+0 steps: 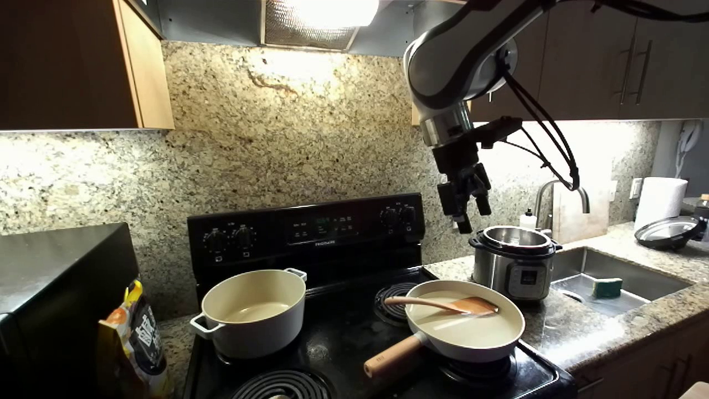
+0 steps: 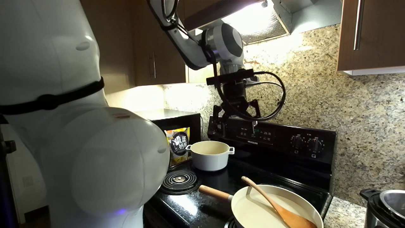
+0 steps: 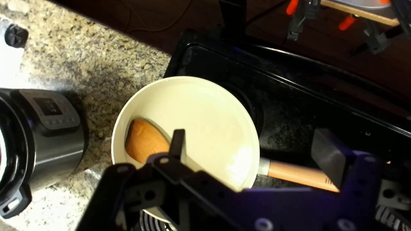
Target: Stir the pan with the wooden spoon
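The pan, pale cream inside with a light-wood handle, sits on a stove burner in both exterior views (image 1: 443, 331) (image 2: 250, 207) and in the wrist view (image 3: 199, 109). The reddish-brown wooden spoon lies in it, its head on the pan floor and its handle over the rim, in both exterior views (image 1: 473, 306) (image 2: 292, 218). In the wrist view its head shows (image 3: 144, 141); its handle is hidden behind my gripper. My gripper is open and empty, well above the pan and spoon, in both exterior views (image 1: 475, 215) (image 2: 237, 125) and in the wrist view (image 3: 253, 147).
A deeper cream two-handled pot (image 1: 260, 332) stands at the back of the stove (image 1: 354, 343). A shiny steel pot (image 1: 512, 277) stands on the counter beside the pan, near the sink (image 1: 637, 277). The range hood (image 1: 310, 39) hangs above. A snack bag (image 1: 145, 338) leans at the far side.
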Controlling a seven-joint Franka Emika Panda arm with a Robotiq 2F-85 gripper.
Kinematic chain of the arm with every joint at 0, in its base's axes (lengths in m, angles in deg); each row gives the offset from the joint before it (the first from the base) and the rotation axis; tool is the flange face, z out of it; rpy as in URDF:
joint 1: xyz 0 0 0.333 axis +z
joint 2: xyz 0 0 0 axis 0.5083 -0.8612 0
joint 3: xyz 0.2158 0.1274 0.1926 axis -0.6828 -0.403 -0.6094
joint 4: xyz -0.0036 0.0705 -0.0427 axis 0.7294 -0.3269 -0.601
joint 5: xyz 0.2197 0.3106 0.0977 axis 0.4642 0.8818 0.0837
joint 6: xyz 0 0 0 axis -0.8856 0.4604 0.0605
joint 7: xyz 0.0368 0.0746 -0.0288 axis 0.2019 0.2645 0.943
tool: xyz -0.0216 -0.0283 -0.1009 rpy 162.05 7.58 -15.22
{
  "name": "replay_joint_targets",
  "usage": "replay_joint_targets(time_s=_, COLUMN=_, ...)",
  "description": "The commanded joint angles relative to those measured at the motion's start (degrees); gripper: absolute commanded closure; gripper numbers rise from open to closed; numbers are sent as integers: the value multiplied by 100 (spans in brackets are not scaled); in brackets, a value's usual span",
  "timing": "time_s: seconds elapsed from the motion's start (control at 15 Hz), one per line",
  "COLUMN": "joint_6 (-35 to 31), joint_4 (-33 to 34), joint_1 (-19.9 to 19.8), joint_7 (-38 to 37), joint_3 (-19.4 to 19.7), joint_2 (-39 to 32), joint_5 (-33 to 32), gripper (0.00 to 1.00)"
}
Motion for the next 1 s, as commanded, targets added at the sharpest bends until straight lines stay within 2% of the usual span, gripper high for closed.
replay_joint_targets(time_s=0.0, joint_6=-49, joint_4=318, joint_1=133, joint_7=1035, joint_3=197, joint_2=-289, joint_5=-370, gripper=0)
replay_joint_targets(time_s=0.27, joint_6=-486, joint_4=545, joint_1=178, joint_7=2123, joint_3=340, joint_2=-703, joint_5=-645, gripper=0)
replay_joint_targets(time_s=0.53, joint_6=-1541, joint_4=575, joint_1=150, joint_7=3046, joint_3=405, joint_2=-1193, joint_5=-800, gripper=0)
replay_joint_targets(time_s=0.8, joint_6=-2571, joint_4=448, joint_1=239, joint_7=3467, joint_3=237, joint_2=-1421, joint_5=-971, gripper=0)
replay_joint_targets(time_s=0.87, joint_6=-2857, joint_4=489, joint_1=319, joint_7=3673, joint_3=181, joint_2=-1548, joint_5=-645, gripper=0)
replay_joint_targets(time_s=0.93, joint_6=-2469, joint_4=520, joint_1=221, joint_7=3319, joint_3=236, joint_2=-1464, joint_5=-778, gripper=0)
